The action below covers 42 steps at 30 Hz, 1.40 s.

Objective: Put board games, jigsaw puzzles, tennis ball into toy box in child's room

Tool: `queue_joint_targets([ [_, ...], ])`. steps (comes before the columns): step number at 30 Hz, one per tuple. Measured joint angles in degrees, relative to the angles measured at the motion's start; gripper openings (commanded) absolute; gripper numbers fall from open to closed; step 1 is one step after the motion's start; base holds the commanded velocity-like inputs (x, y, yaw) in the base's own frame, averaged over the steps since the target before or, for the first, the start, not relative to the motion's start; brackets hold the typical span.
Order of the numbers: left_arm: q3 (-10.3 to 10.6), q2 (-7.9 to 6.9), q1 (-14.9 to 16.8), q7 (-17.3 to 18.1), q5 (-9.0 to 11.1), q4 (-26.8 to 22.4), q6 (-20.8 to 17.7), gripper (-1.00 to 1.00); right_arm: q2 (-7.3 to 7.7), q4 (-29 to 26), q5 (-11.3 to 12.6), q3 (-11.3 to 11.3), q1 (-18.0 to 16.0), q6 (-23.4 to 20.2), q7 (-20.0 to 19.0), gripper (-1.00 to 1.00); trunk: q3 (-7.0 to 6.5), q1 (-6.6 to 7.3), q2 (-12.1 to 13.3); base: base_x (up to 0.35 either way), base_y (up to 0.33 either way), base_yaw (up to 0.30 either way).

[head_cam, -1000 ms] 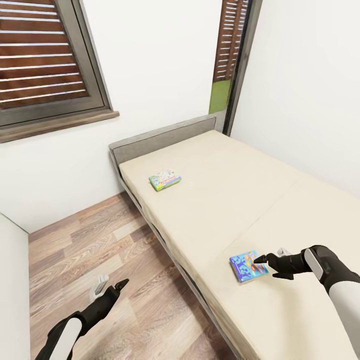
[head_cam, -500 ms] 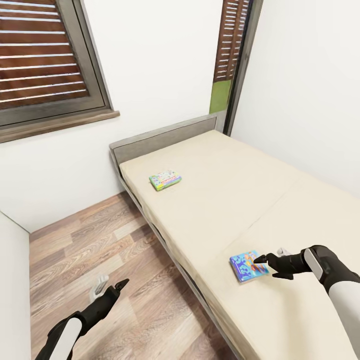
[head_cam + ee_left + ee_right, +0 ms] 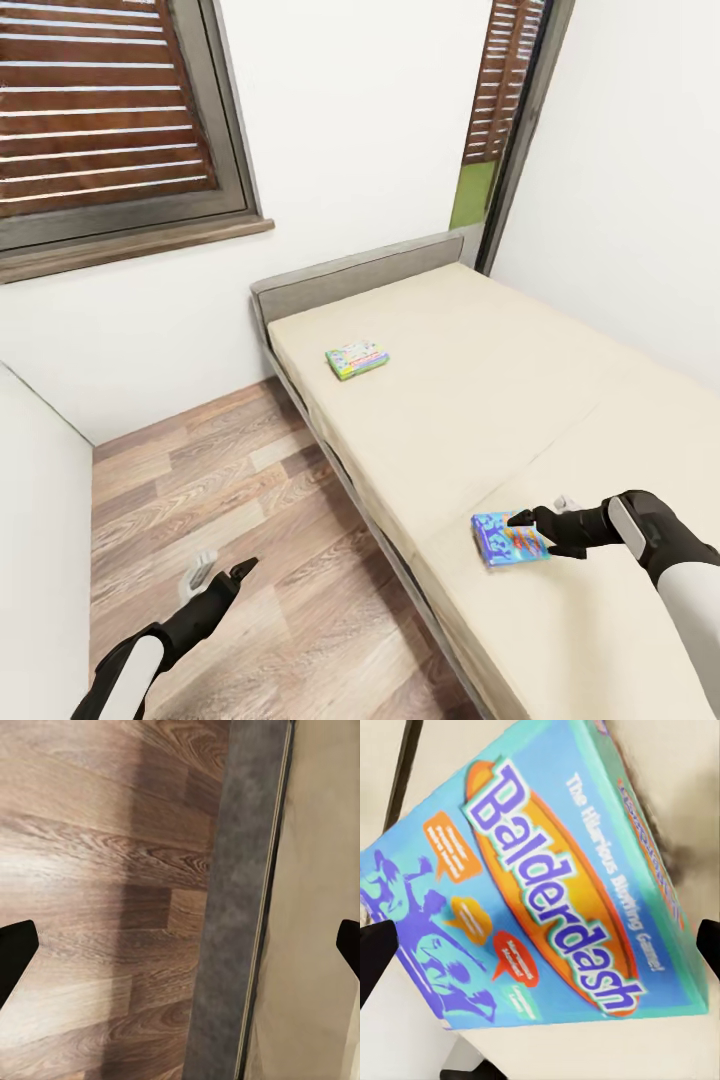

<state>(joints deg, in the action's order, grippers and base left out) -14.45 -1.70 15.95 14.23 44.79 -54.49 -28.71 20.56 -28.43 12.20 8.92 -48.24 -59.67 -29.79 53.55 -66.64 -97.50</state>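
Observation:
A small blue board game [image 3: 508, 538] titled Balderdash [image 3: 547, 892] lies flat near the bed's [image 3: 470, 400] front edge. My right gripper [image 3: 540, 511] hovers at the box's far right corner, open, and in the right wrist view its fingertips [image 3: 375, 956] stand wide apart on either side of the box face. A second board game [image 3: 357, 359], white with a green edge, rests further up the beige sheet near the headboard. Over the wood floor beside the bed frame, my left gripper [image 3: 222, 572] hangs open and empty; its wrist view shows floor and the dark frame [image 3: 232, 915].
A white wall or panel [image 3: 40, 560] closes the left side. The wood-plank floor [image 3: 230, 480] runs between it and the bed. A dark-framed window with brown slats [image 3: 110, 110] is on the back wall, and a tall narrow window [image 3: 505, 90] stands behind the headboard.
The whole head view has shifted, with the bed and windows sliding right in the picture, so the camera turned. Both arms hold their poses, and the blue box sits slightly closer under the right fingertips.

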Motion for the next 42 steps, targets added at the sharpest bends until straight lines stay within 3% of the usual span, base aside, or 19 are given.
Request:
queue_joint_targets([
  [9,0.0,0.0,0.0,0.0,0.0,0.0,0.0,1.0,0.12,0.0,0.1,0.0,0.0,0.0,0.0,1.0,0.0,0.0,0.0,0.0,0.0,0.141],
  [33,0.1,0.0,0.0,0.0,0.0,0.0,0.0,1.0,0.07,0.1,0.1,0.0,0.0,0.0,0.0,1.0,0.0,0.0,0.0,0.0,0.0,0.023],
  [42,0.1,0.0,0.0,0.0,0.0,0.0,0.0,1.0,0.04,0.1,0.1,0.0,0.0,0.0,0.0,1.0,0.0,0.0,0.0,0.0,0.0,0.175],
])
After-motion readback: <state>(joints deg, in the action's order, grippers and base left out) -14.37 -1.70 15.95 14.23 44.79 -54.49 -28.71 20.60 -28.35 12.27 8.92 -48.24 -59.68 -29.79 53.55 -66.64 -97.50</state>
